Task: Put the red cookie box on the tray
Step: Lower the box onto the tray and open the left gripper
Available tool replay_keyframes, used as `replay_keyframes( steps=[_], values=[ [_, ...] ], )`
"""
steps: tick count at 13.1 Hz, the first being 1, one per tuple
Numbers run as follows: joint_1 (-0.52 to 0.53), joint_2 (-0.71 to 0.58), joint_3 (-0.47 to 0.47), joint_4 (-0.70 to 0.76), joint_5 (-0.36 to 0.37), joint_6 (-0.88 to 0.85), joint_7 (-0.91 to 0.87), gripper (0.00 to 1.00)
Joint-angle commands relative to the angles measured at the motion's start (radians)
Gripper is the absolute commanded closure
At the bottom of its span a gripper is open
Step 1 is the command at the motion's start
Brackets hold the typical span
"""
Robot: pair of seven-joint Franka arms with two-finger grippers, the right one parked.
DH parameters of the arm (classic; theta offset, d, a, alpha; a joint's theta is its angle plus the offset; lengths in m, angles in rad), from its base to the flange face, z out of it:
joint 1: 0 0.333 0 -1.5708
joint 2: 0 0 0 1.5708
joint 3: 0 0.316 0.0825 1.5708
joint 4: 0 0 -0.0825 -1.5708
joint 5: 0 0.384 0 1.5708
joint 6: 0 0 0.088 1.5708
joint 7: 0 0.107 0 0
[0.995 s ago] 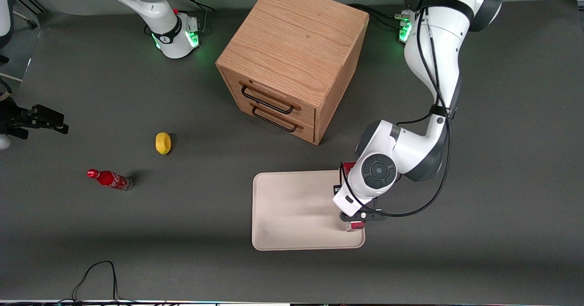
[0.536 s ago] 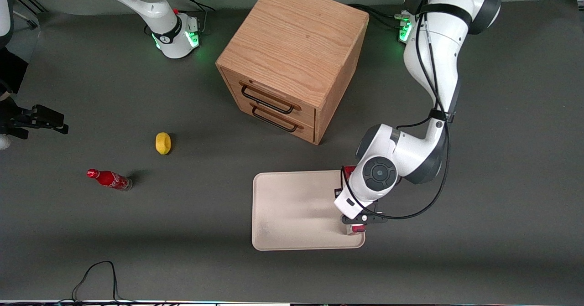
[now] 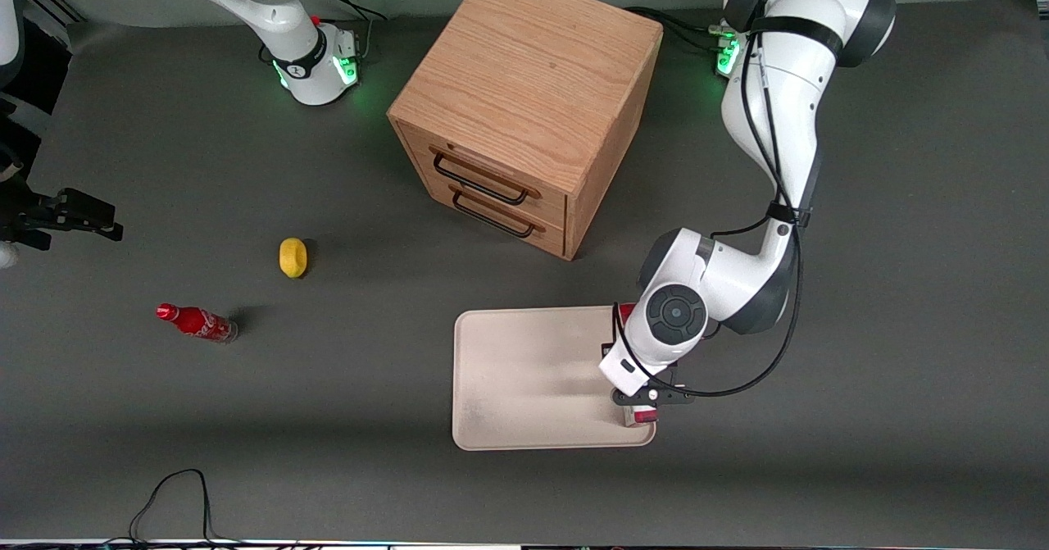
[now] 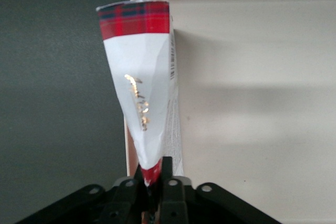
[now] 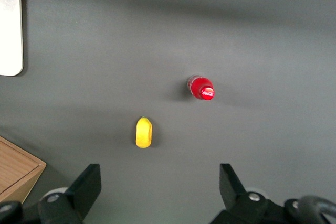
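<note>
- The wrist view shows what the front view hides: the gripper (image 4: 153, 179) has its fingers (image 4: 167, 169) closed on the thin edge of the red cookie box (image 4: 142, 87), with no gap showing between them and the cardboard.
- In that view the box's white face with gold lettering and its red tartan end show; the box runs along the tray (image 4: 252, 103) rim, its end near a rounded corner.
- From the front, the working arm's wrist covers most of the box (image 3: 640, 415); only small red bits show at either end of it, at the tray (image 3: 524, 378) edge toward the working arm's end of the counter (image 3: 901, 329).
- The gripper (image 3: 641, 406) sits over the middle of the tray's right edge in the front view.
- The rest of the tray surface is bare.
- A wooden drawer cabinet (image 3: 524, 107) stands farther from the camera than the tray, apart from it.
- A lemon (image 3: 292, 256) and a red soda bottle (image 3: 197, 322) lie well apart, toward the parked arm's end.
</note>
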Motion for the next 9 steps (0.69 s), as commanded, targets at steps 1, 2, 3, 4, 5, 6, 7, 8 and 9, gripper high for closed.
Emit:
replay_keyframes(
  steps=[1, 2, 3, 4, 5, 6, 7, 8, 9],
  values=[
    [-0.004, -0.017, 0.003, 0.005, 0.022, -0.04, 0.008, 0.0],
    [-0.004, -0.023, 0.003, 0.007, 0.022, -0.061, 0.008, 0.0],
    [-0.004, -0.043, 0.001, 0.01, 0.016, -0.099, 0.006, 0.0],
    [-0.002, -0.071, -0.003, 0.011, 0.01, -0.139, 0.005, 0.0],
    [-0.001, -0.098, -0.006, 0.013, 0.007, -0.183, 0.002, 0.0],
    [0.002, -0.143, -0.008, 0.013, 0.003, -0.246, 0.005, 0.0],
    [0.002, -0.183, -0.009, 0.016, 0.003, -0.309, 0.008, 0.0],
    [0.004, -0.242, -0.006, 0.017, 0.003, -0.36, 0.011, 0.0],
    [0.014, -0.293, -0.006, 0.014, 0.003, -0.404, 0.012, 0.0]
  ],
)
